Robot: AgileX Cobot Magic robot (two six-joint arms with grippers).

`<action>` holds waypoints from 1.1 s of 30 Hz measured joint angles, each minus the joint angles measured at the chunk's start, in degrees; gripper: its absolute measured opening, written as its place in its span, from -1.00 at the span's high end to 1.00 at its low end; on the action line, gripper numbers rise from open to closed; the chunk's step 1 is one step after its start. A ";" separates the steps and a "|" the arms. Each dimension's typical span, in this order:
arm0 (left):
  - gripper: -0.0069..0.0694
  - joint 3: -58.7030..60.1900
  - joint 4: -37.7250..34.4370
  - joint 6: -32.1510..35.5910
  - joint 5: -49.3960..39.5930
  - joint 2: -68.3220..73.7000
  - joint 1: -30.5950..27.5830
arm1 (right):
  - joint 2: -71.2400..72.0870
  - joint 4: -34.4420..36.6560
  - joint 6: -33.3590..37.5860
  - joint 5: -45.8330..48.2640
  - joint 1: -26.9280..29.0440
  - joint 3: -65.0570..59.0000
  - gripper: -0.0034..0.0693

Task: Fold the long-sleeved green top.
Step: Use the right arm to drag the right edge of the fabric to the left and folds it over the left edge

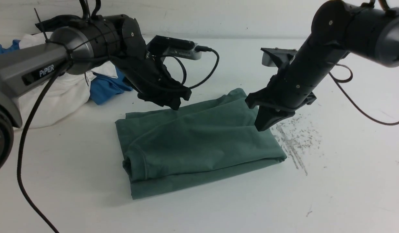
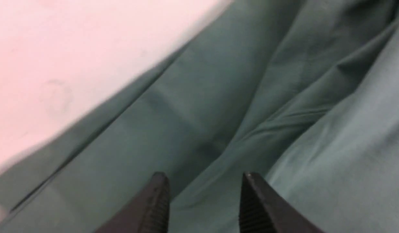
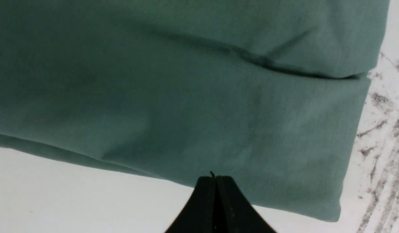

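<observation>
Green long-sleeved top (image 1: 199,139) lies free: left end effector (image 2: 205,176) parted, right end effector (image 3: 215,178) clenched, both empty.

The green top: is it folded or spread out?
Folded: the green long-sleeved top lies as a compact rectangle, with stacked layers showing along its near edge.

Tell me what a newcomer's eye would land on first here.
The green long-sleeved top lies folded in a compact rectangle at centre, the open left gripper over its far edge, the shut right gripper over its right end. White and blue garments are heaped far left; grey scuff marks lie right of the top.
</observation>
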State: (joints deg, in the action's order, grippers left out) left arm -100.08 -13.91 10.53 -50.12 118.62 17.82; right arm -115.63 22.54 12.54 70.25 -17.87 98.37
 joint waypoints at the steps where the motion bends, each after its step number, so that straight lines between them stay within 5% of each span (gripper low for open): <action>1: 0.17 -0.52 0.16 -0.78 -2.58 -0.41 -0.06 | 0.00 0.81 0.68 -0.83 0.00 0.00 0.95; 3: 0.28 -0.65 -0.11 -0.85 -4.96 -0.82 -0.11 | 0.00 1.75 1.39 -1.70 0.00 0.00 0.95; 6: 0.71 -0.55 -3.82 3.19 -11.66 -1.68 0.38 | 0.00 4.70 4.62 -6.34 -0.14 0.00 0.95; 9: 0.81 0.72 -7.31 7.86 -10.98 -1.33 1.22 | -0.83 6.21 6.11 -11.36 -0.39 0.30 0.95; 19: 0.83 1.82 -10.32 7.29 -0.52 7.71 0.94 | -13.53 6.94 6.35 -16.69 -0.44 7.52 0.95; 33: 0.83 1.82 -9.78 6.71 -9.36 4.29 0.53 | -17.00 -2.97 -2.23 -25.71 -0.45 12.40 0.95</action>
State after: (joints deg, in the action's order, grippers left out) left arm -98.26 -23.69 17.24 -59.48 122.90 18.35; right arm -132.63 19.56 10.32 44.54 -18.33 110.76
